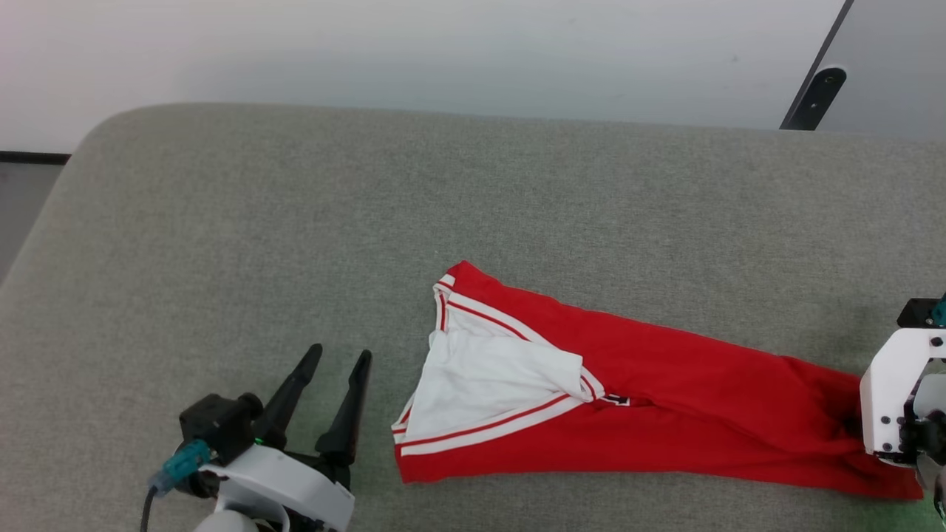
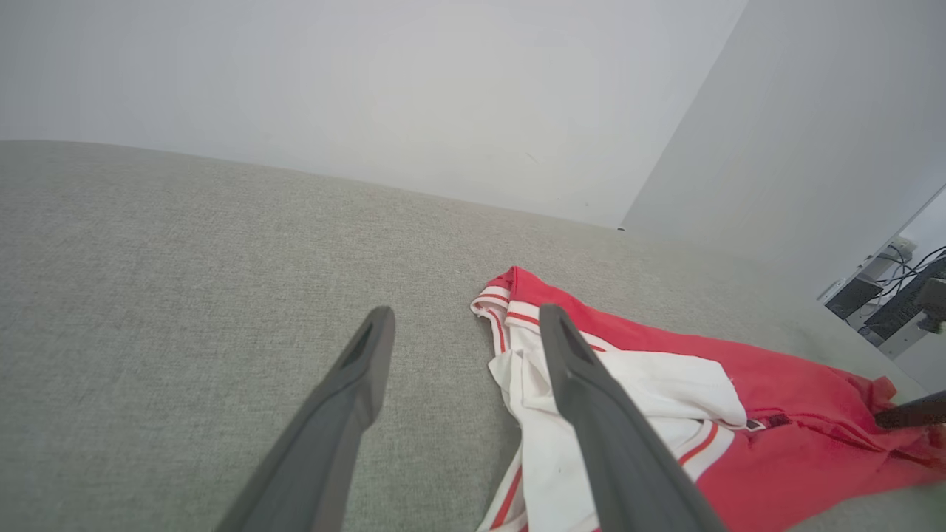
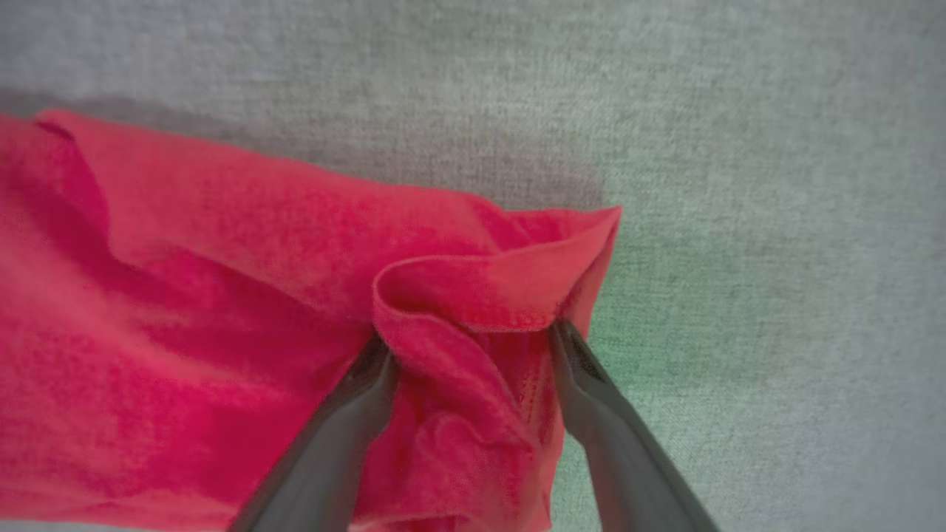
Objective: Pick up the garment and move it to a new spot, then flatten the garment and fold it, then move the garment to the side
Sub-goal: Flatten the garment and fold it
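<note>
At lower left of the head view, the left pincer (image 1: 340,352) sits spread and empty just beside the white sleeve of the garment (image 1: 665,399). The garment lies stretched across the grey counter (image 1: 222,222) toward lower right, where the right pincer (image 3: 471,336) stands spread astride a fold of red hem. A pale wall (image 1: 443,52) rises behind.

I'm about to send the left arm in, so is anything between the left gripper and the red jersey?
Nothing visible: bare grey cushion lies between the left gripper and the white-sleeved end of the garment.
</note>
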You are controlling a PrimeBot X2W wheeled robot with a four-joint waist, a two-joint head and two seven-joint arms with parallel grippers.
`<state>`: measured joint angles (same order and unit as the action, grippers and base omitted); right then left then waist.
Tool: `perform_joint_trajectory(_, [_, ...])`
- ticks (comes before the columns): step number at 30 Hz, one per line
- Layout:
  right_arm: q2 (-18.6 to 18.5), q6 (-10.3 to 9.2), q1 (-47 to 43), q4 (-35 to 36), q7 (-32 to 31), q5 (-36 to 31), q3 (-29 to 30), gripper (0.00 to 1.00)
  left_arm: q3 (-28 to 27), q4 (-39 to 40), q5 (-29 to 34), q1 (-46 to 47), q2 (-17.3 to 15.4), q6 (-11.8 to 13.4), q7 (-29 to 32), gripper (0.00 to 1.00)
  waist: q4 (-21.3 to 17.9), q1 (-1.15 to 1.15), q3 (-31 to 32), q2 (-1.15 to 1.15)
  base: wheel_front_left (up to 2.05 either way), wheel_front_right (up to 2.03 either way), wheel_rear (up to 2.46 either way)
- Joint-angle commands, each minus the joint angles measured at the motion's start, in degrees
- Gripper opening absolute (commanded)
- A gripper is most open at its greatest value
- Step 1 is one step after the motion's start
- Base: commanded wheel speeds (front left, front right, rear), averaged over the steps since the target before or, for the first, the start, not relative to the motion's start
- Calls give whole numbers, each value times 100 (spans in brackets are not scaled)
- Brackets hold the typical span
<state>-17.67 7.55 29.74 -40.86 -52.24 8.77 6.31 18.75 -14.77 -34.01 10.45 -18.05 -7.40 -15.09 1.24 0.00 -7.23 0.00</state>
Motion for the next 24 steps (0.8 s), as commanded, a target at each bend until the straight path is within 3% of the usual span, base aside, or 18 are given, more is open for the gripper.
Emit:
perform_joint_trajectory(1, [61,-15,-196,-275,-86,-162,99,100,31,-15,-40,55,-9,-13,-2,100,14,0,-17,0,0,0,0])
perform_joint_trajectory(4, [143,-18,-185,-459,-139,-266,319,100,62,-36,-81,111,-6,-13,-2,100,35,0,-34,0,0,0,0])
perform_joint_trajectory(6, [207,-18,-161,-548,-155,-238,403,0,73,-52,-127,119,0,-14,-2,100,43,0,-41,0,0,0,0])
perform_joint_trajectory(13, [301,-15,-101,-607,-169,65,506,0,43,-116,-223,132,-33,-13,-2,100,16,0,-44,0,0,0,0])
perform_joint_trajectory(24, [9,-33,-32,-554,167,126,511,0,38,-171,-294,182,-77,-13,-2,100,-75,0,-43,0,0,0,0])
